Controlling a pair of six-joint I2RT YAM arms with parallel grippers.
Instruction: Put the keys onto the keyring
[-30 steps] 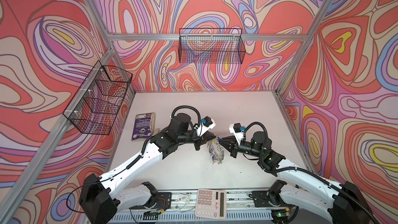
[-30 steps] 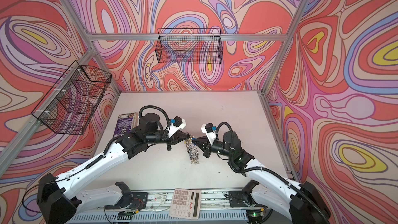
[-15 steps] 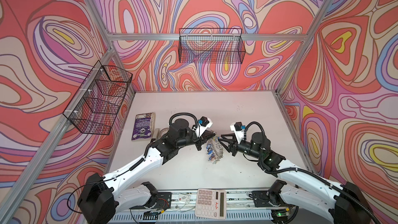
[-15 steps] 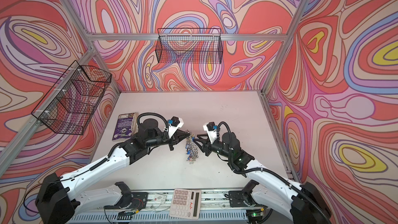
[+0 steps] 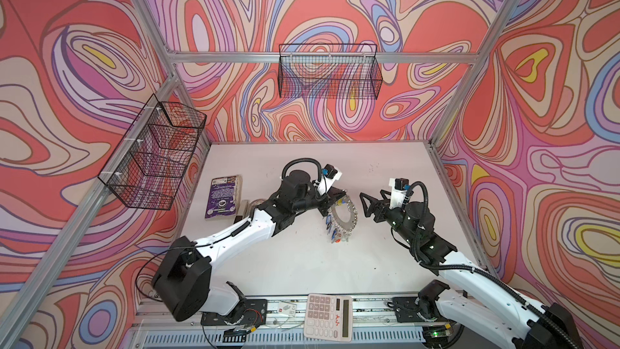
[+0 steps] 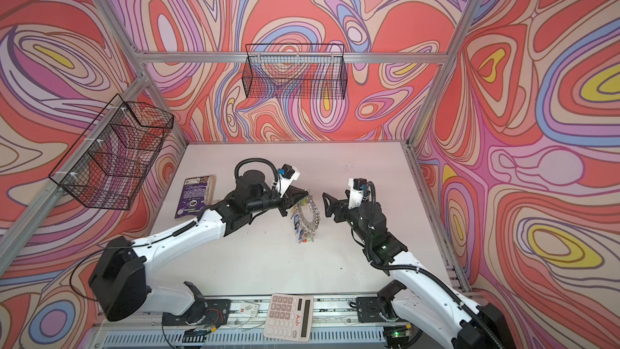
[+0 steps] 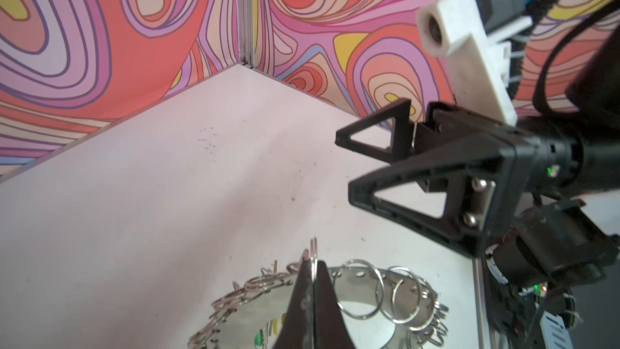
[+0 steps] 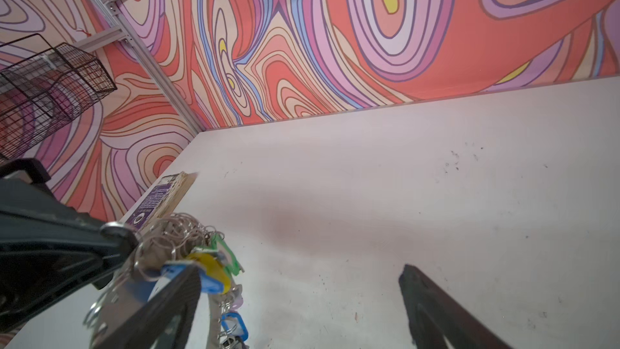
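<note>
The keyring (image 5: 349, 219) (image 6: 312, 219), a flat grey disc rimmed with small split rings, hangs on edge over the middle of the table. The keys (image 5: 332, 229) (image 6: 299, 229) with coloured tags dangle from its left and lower rim. My left gripper (image 5: 336, 196) (image 6: 299, 195) (image 7: 313, 263) is shut on a split ring (image 7: 313, 250) at the top of the keyring (image 7: 365, 278). My right gripper (image 5: 365, 205) (image 6: 325, 205) (image 8: 298, 270) stands open just right of the disc, holding nothing. In the right wrist view one of its fingers (image 8: 181, 283) overlaps the keys (image 8: 209, 263).
A purple book (image 5: 223, 198) and a translucent tape roll (image 5: 255, 203) lie at the table's left. A calculator (image 5: 328, 317) rests on the front rail. Wire baskets hang on the back wall (image 5: 328, 75) and left wall (image 5: 154, 159).
My right gripper has opened, let go at the keyring and drawn back to the right. The keyring, still held by the left gripper, has swung round to show its face.
</note>
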